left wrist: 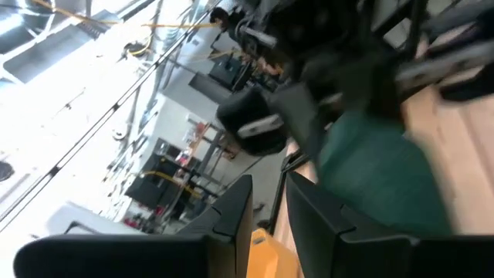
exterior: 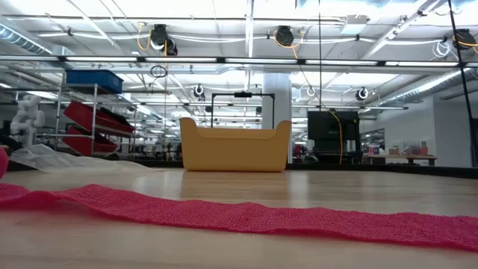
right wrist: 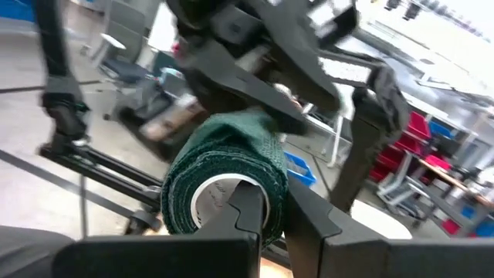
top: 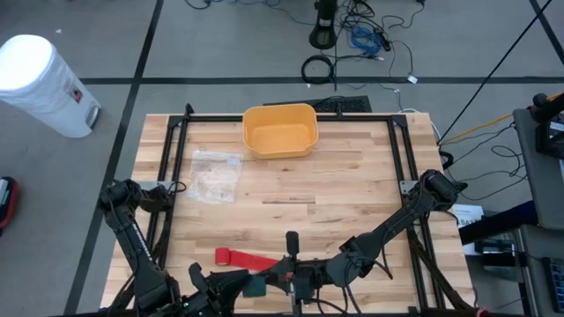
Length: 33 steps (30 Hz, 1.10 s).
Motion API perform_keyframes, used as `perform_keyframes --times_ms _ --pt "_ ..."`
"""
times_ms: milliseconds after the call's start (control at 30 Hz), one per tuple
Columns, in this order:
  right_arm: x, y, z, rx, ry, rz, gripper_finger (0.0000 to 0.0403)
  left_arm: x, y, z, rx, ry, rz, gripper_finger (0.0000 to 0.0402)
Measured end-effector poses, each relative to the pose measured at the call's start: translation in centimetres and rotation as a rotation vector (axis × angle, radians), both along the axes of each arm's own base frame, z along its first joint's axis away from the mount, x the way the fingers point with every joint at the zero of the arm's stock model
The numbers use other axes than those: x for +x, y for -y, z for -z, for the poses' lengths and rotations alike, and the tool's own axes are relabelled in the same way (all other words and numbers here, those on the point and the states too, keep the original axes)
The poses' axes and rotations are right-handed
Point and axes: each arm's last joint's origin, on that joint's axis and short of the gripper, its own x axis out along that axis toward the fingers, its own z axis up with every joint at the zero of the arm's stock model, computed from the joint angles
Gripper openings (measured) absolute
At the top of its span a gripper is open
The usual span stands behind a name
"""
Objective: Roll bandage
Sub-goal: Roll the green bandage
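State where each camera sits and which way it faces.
High: above the table, facing down at a slant; both arms show.
Low: at tabletop height, facing level across the red bandage to the yellow bin; no arm.
Left wrist: on the left arm, facing past its fingers toward the green roll.
Right wrist: on the right arm; right gripper pinches that roll.
Both wrists share the roll.

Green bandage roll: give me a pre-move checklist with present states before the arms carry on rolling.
1. Right hand shut on the green bandage roll, fingers pinching its wall: ok.
2. Left hand parted slightly, nothing between its fingers: ok.
3. Both hands meet at the table's near edge: ok.
4. Red bandage strip lies flat and partly unrolled: ok.
5. Whether the green roll's tail is free: cannot tell.
6. Yellow bin and plastic bag far from the hands: ok.
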Motion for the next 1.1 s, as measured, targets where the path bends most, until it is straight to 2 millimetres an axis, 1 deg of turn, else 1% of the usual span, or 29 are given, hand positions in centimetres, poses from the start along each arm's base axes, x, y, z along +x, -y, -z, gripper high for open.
perform_keyframes --times_ms 367,433,500,600,667,767,933,1033,1100 --pt "0.0 -0.1 0.0 -0.004 -0.001 0.005 0.0025 -1.1 0.7 -0.1 -0.009 0.006 0.024 0.0087" --pt "-0.1 -0.1 0.0 -0.005 -0.002 0.004 0.0025 -1.5 1.0 -0.5 -0.020 0.013 0.036 0.0087" --pt "0.0 0.0 0.0 -0.005 -0.002 0.006 0.0025 -2.0 1.4 -0.9 -0.044 0.025 0.068 0.0087" --pt "0.0 0.0 0.0 -0.006 -0.003 0.010 0.0025 -2.4 1.9 -1.3 -0.086 0.040 0.186 0.0087" --pt "0.0 0.0 0.0 -0.006 -0.003 0.010 0.0025 -2.1 2.1 -1.4 -0.110 0.046 0.267 0.0087" --pt "0.0 0.0 0.1 -0.005 -0.004 0.010 0.0025 -1.0 1.6 -1.2 -0.148 0.050 0.322 0.0087" --pt "0.0 0.0 0.1 -0.002 -0.004 0.011 0.0025 1.0 0.3 -0.5 -0.156 0.016 0.316 0.0087" --pt "0.0 0.0 0.1 -0.003 -0.004 0.011 0.0025 1.6 0.0 -0.3 -0.176 0.012 0.332 0.0087" --pt "0.0 0.0 0.1 -0.005 -0.007 0.011 0.0025 1.7 -0.2 -0.4 -0.180 0.019 0.309 0.0087"
